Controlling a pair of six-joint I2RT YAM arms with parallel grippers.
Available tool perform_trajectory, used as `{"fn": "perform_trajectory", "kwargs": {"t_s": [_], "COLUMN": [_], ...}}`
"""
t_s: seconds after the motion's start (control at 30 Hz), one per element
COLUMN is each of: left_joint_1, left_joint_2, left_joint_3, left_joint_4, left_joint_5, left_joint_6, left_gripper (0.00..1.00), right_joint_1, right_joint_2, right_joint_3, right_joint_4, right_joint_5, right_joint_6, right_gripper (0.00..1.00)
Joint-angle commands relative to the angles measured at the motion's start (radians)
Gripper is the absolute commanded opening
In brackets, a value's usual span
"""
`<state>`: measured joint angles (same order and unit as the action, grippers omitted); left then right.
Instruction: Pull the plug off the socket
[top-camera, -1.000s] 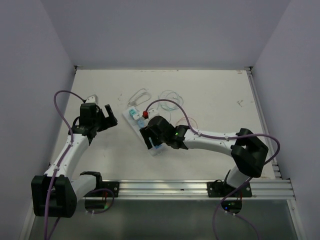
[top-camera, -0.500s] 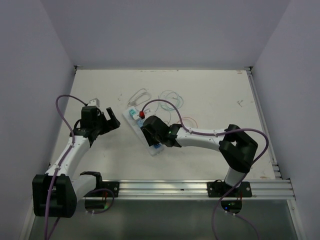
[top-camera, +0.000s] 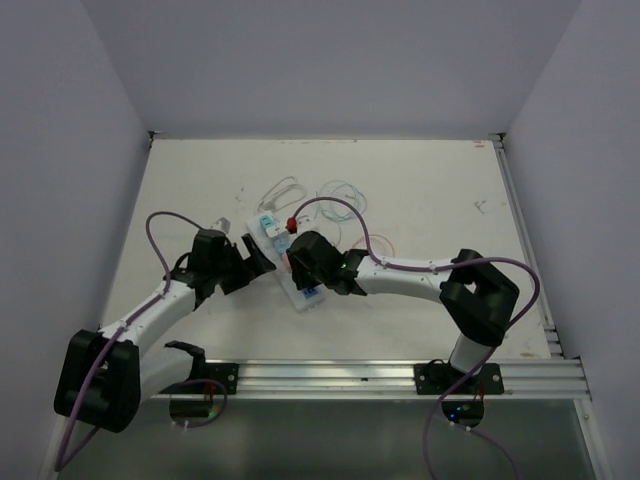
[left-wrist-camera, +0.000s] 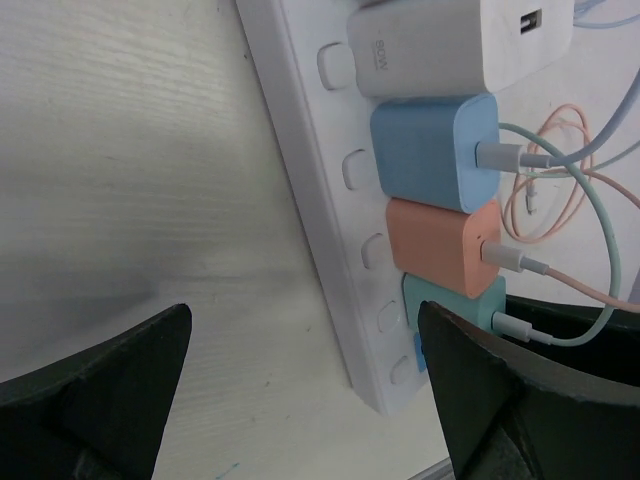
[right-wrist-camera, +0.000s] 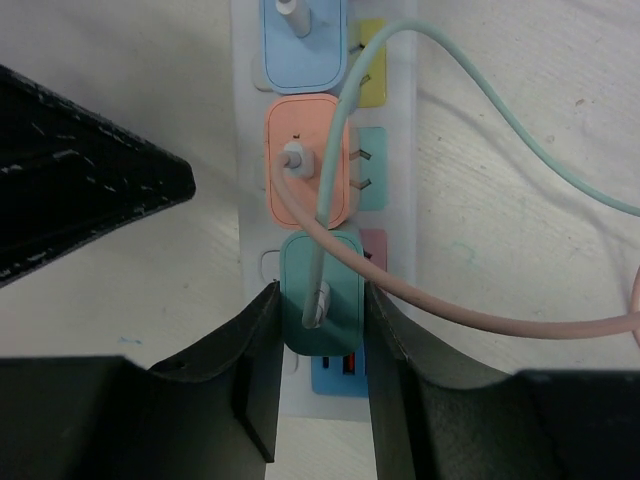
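Off-white scuffed tabletop, top view: long white glossy plastic power strip lies near centre, running 11 to 5 o'clock, with thin looped cables at its 1 o'clock. Versus 0.5 s ago, the left gripper has swung in from 9 o'clock to just beside the strip's 8 o'clock edge, matte black fingers spread wide and holding nothing. Position unchanged for the right gripper at the strip's near end, pads clamped on both flanks of the teal rounded-square plug, which is seated next to the orange plug.
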<state>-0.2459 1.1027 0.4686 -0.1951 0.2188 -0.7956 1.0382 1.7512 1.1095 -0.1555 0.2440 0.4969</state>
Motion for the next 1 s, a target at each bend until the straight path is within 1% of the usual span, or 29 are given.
{"fn": "perform_trajectory", "kwargs": {"t_s": [0.0,0.03,0.2,0.27,0.3,0.4,0.43,0.6,0.67,0.73,0.83,0.9,0.97], "left_joint_1": [-0.035,-0.041,-0.062,-0.075,-0.078,-0.096,-0.102,-0.147,-0.159,-0.173,-0.187,-0.188,-0.188], "left_joint_2": [0.013,0.011,0.013,0.020,0.026,0.060,0.063,0.111,0.129,0.147,0.149,0.140,0.132], "left_joint_3": [-0.024,-0.036,-0.056,-0.059,-0.059,-0.058,-0.056,-0.031,-0.018,-0.008,-0.016,-0.027,-0.039], "left_joint_4": [0.114,0.135,0.177,0.178,0.216,0.250,0.256,0.283,0.284,0.286,0.293,0.295,0.306], "left_joint_5": [0.010,0.008,-0.012,-0.015,-0.012,0.013,0.016,-0.010,-0.019,-0.022,-0.024,-0.024,-0.018], "left_joint_6": [-0.131,-0.164,-0.240,-0.246,-0.249,-0.277,-0.281,-0.301,-0.301,-0.300,-0.294,-0.286,-0.280], "left_gripper": [0.99,0.99,0.98,0.97,0.97,0.97,0.97,0.95,0.94,0.92,0.85,0.83,0.75], "right_joint_1": [-0.033,-0.049,-0.105,-0.115,-0.125,-0.162,-0.168,-0.184,-0.194,-0.205,-0.211,-0.219,-0.224], "right_joint_2": [-0.030,-0.041,-0.062,-0.071,-0.073,-0.082,-0.082,-0.073,-0.073,-0.075,-0.078,-0.079,-0.078], "right_joint_3": [-0.068,-0.080,-0.138,-0.143,-0.146,-0.178,-0.186,-0.223,-0.253,-0.267,-0.280,-0.287,-0.295], "right_joint_4": [0.062,0.073,0.132,0.136,0.136,0.151,0.187,0.217,0.254,0.260,0.264,0.274,0.278], "right_joint_5": [-0.049,-0.061,-0.127,-0.146,-0.152,-0.205,-0.216,-0.241,-0.279,-0.281,-0.290,-0.295,-0.301], "right_joint_6": [0.150,0.179,0.256,0.269,0.273,0.318,0.336,0.367,0.399,0.414,0.423,0.433,0.434], "right_gripper": [0.00,0.00,0.00,0.00,0.00,0.00,0.00,0.00,0.00,0.00,0.00,0.00,0.00]}}
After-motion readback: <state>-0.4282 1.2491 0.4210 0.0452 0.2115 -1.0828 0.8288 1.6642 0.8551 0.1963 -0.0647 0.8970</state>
